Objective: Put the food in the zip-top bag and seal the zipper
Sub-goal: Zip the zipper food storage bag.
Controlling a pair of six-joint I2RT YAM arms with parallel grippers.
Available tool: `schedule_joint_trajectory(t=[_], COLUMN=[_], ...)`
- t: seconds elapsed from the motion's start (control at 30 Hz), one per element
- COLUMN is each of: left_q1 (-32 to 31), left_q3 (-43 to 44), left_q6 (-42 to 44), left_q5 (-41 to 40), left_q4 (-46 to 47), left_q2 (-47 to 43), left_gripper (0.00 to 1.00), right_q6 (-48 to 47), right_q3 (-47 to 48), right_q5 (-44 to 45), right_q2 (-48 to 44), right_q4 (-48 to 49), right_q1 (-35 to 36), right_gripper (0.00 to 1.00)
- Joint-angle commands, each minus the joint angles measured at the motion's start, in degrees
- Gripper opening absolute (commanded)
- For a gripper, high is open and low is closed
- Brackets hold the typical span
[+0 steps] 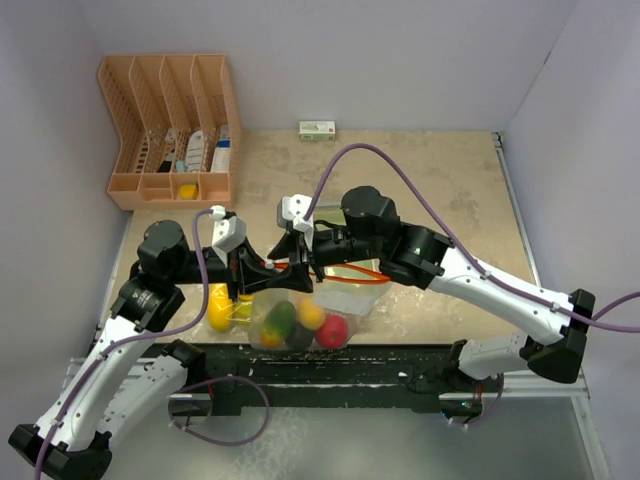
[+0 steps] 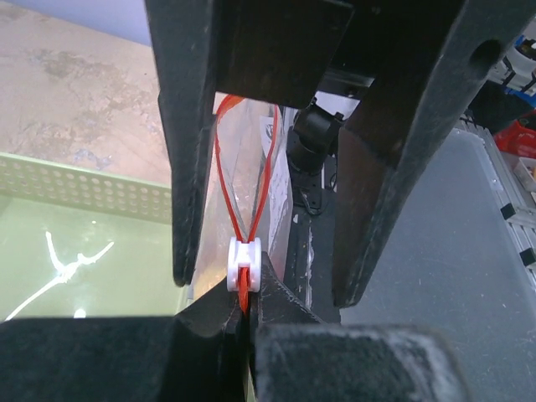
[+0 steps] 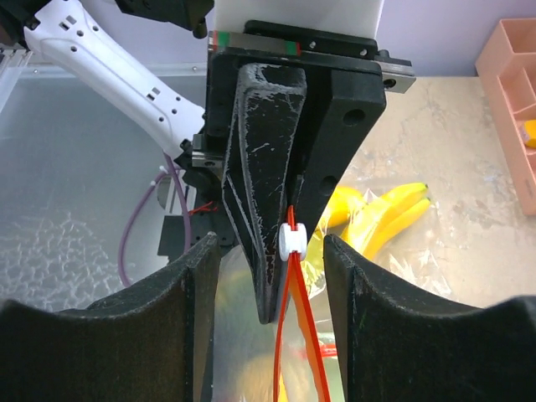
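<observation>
Clamping the zipper point(image 2: 244, 291) at its white slider point(image 2: 244, 264) with the left gripper point(image 2: 247, 308), jaws together. Straddling that strip with the right gripper point(image 3: 270, 272), jaws apart, gripping nothing. Holds fruit point(image 1: 311, 316) in the bag point(image 1: 262, 327) below both jaws; bananas point(image 3: 381, 209) perhaps outside. Leaves sealing undone.

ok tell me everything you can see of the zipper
The zipper is a thin orange-red plastic strip, its two tracks parted in a narrow loop and meeting at a small white slider. The left gripper is shut on it just beside the slider; the open right gripper straddles it.
</observation>
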Motion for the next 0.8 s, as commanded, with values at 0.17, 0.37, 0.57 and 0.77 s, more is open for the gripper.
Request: schedule_joint_trajectory(t=[0.17, 0.37, 0.57, 0.77], left_q1=[0.2, 0.2, 0.2, 0.2], left_q3=[1.1, 0.8, 1.0, 0.9], left_q6=[0.7, 0.7, 0.8, 0.9], left_q5=[-1.4, -1.4, -1.7, -2.0], left_q4=[2.9, 3.1, 3.3, 3.2], left_q2=[-1.9, -2.0, -2.0, -1.9], left_gripper=[0.0, 0.0, 0.0, 0.0], right_q6=[5.3, 6.2, 6.5, 6.6], right_q3=[3.2, 4.3, 4.9, 5.6], right_q5=[-3.3, -6.1, -8.6, -9.3], right_q2=[0.5, 2.2, 3.3, 4.1], right_q4=[4.9, 4.2, 3.6, 2.0], right_q1=[-0.9, -1.9, -2.4, -2.8], right_gripper=[0.46, 0.25, 0.1, 0.0])
